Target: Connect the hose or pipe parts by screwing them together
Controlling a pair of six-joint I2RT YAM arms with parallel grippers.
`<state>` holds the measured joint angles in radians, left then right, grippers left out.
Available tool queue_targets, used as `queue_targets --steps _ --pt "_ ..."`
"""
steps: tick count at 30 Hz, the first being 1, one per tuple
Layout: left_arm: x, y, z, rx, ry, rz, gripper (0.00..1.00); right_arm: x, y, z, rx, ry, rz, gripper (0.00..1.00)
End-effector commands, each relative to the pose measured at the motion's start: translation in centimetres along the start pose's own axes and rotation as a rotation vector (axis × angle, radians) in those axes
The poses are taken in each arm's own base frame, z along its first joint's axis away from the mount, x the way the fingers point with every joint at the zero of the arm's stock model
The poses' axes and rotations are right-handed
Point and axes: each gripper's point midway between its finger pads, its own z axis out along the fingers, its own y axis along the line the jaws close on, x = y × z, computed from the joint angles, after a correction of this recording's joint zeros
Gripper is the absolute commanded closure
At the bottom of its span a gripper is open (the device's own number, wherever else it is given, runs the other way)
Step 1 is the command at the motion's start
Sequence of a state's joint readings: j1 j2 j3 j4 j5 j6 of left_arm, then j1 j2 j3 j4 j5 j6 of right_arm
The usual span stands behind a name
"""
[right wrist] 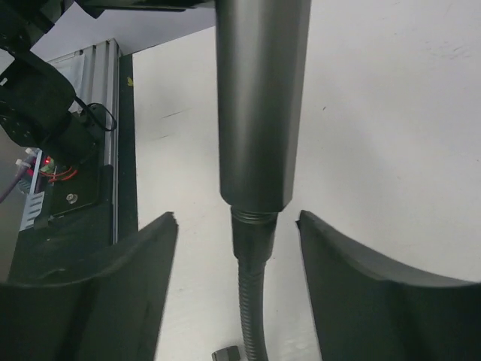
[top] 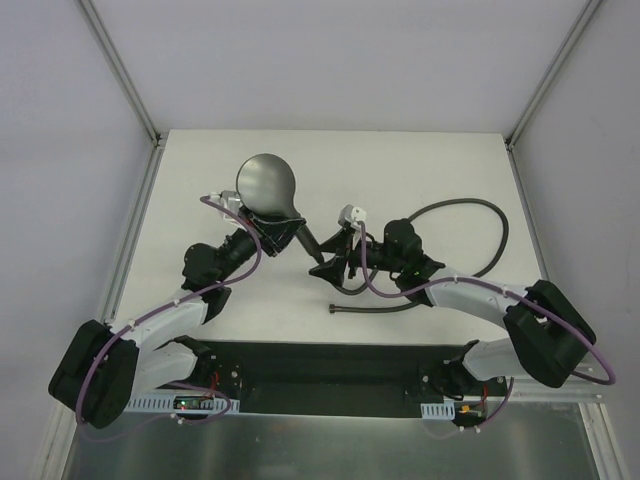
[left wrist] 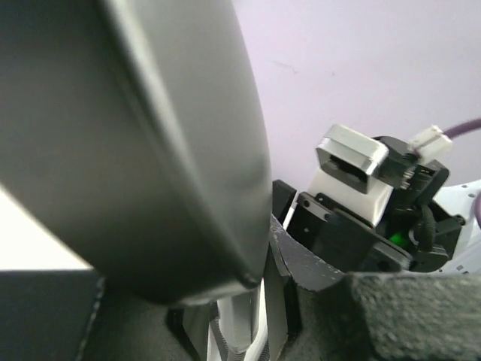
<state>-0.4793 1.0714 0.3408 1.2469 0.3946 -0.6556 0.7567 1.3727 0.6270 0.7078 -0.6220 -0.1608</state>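
The grey shower head (top: 268,185) is held up over the table, its handle (top: 310,243) slanting down to the right. My left gripper (top: 278,230) is shut on it just below the round face, which fills the left wrist view as a dark shower head (left wrist: 135,135). In the right wrist view the handle (right wrist: 263,98) meets the hose's end fitting (right wrist: 253,229), with a few threads showing at the joint. My right gripper (right wrist: 237,218) stands open, a finger on each side of the fitting and touching neither. The dark hose (top: 495,215) loops right across the table.
The hose's other end (top: 335,308) lies on the white table near my right arm, and shows as a small fitting (right wrist: 225,353). A metal rail (right wrist: 105,113) and a black base plate (top: 330,365) run along the near edge. Frame posts stand at the table's far corners.
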Motion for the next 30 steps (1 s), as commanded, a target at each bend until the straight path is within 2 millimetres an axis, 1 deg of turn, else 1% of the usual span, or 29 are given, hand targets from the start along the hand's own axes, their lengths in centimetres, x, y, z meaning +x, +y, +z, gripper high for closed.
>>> queue_targets --steps 1,2,3,4,5,6,8,9,10,11,12,13,14,15,16,17,18,19,20,21,22,23,24,25,26,27,28,29,30 --pt "-5.0 -2.3 1.4 0.047 -0.137 0.132 1.00 -3.1 0.5 -0.6 0.038 -0.090 -0.097 0.26" --pt "-5.3 -1.6 1.6 0.004 -0.143 0.139 1.00 -2.9 0.2 -0.7 0.072 -0.079 -0.107 0.18" --pt "-4.7 -0.6 1.6 -0.047 -0.112 0.122 1.00 -3.4 -0.3 -0.8 0.154 -0.083 -0.134 0.15" --pt "-5.4 -0.7 1.7 -0.065 -0.126 0.123 1.00 -2.7 -0.7 -1.0 0.198 -0.044 -0.165 0.14" --pt "-5.4 -0.3 1.6 -0.092 -0.126 0.107 1.00 -2.7 -1.0 -1.1 0.240 -0.034 -0.191 0.12" --pt "-5.8 0.5 1.5 -0.142 -0.141 0.094 1.00 -3.0 -1.5 -1.3 0.339 -0.033 -0.219 0.11" --pt "-5.5 1.4 1.2 -0.209 -0.127 0.043 1.00 -3.4 -2.3 -1.6 0.448 -0.008 -0.293 0.08" --pt "-5.7 1.8 1.1 -0.243 -0.136 0.030 1.00 -3.2 -2.6 -1.7 0.528 0.009 -0.319 0.07" --pt "-5.6 2.1 0.8 -0.267 -0.126 0.015 1.00 -4.0 -2.8 -1.8 0.574 0.008 -0.348 0.05" --pt "-5.6 2.1 0.7 -0.277 -0.127 -0.004 1.00 -4.2 -3.0 -1.8 0.617 0.024 -0.399 0.05" --pt "-5.5 2.1 0.6 -0.286 -0.127 -0.015 1.00 -4.0 -3.2 -1.8 0.686 0.051 -0.433 0.04" --pt "-5.6 2.3 0.4 -0.310 -0.130 -0.031 1.00 -4.2 -3.3 -1.8 0.722 0.059 -0.454 0.04" --pt "-5.6 2.4 0.3 -0.320 -0.128 -0.050 1.00 -5.2 -3.3 -1.6 0.758 0.059 -0.496 0.04" --pt "-5.6 2.3 0.2 -0.330 -0.131 -0.064 1.00 -4.7 -3.4 -1.3 0.812 0.090 -0.522 0.04" --pt "-6.0 2.3 0.0 -0.342 -0.148 -0.073 1.00 -4.9 -3.3 -1.1 0.835 0.090 -0.543 0.04" --pt "-5.7 2.4 -0.2 -0.355 -0.140 -0.098 1.00 -6.0 -3.1 -0.7 0.859 0.079 -0.563 0.04" --pt "-6.0 2.6 -0.5 -0.378 -0.157 -0.110 1.00 -5.2 -3.1 -0.2 0.889 0.124 -0.611 0.04" --pt "-6.8 2.4 -0.6 -0.386 -0.181 -0.116 1.00 -5.4 -3.0 0.2 0.901 0.130 -0.628 0.04" --pt "-6.3 2.8 -0.9 -0.413 -0.164 -0.135 1.00 -4.6 -3.0 0.9 0.904 0.160 -0.647 0.06" --pt "-6.5 2.8 -1.0 -0.422 -0.169 -0.140 1.00 -5.3 -2.6 1.4 0.912 0.154 -0.659 0.07" --pt "-7.0 2.4 -1.0 -0.421 -0.179 -0.140 1.00 -5.3 -2.6 1.7 0.916 0.158 -0.663 0.08" --pt "-7.2 2.4 -1.1 -0.428 -0.182 -0.143 1.00 -4.6 -2.6 2.3 0.915 0.177 -0.673 0.10" --pt "-7.1 2.5 -1.2 -0.439 -0.175 -0.143 1.00 -5.0 -2.4 2.6 0.927 0.170 -0.670 0.12" --pt "-7.6 2.3 -1.3 -0.437 -0.187 -0.141 1.00 -5.0 -2.4 2.8 0.936 0.166 -0.663 0.14" --pt "-7.7 2.3 -1.4 -0.443 -0.189 -0.141 1.00 -4.7 -2.5 3.0 0.943 0.171 -0.658 0.18" --pt "-7.6 2.4 -1.6 -0.456 -0.184 -0.142 1.00 -4.8 -2.5 3.1 0.952 0.169 -0.654 0.22" --pt "-8.0 2.2 -1.7 -0.454 -0.192 -0.139 1.00 -4.9 -2.5 3.2 0.957 0.159 -0.645 0.25" --pt "-8.0 2.2 -1.7 -0.459 -0.192 -0.141 1.00 -4.9 -2.6 3.2 0.958 0.159 -0.646 0.34" --pt "-8.0 2.2 -1.8 -0.461 -0.192 -0.141 1.00 -5.1 -2.4 3.4 0.952 0.147 -0.641 0.40"
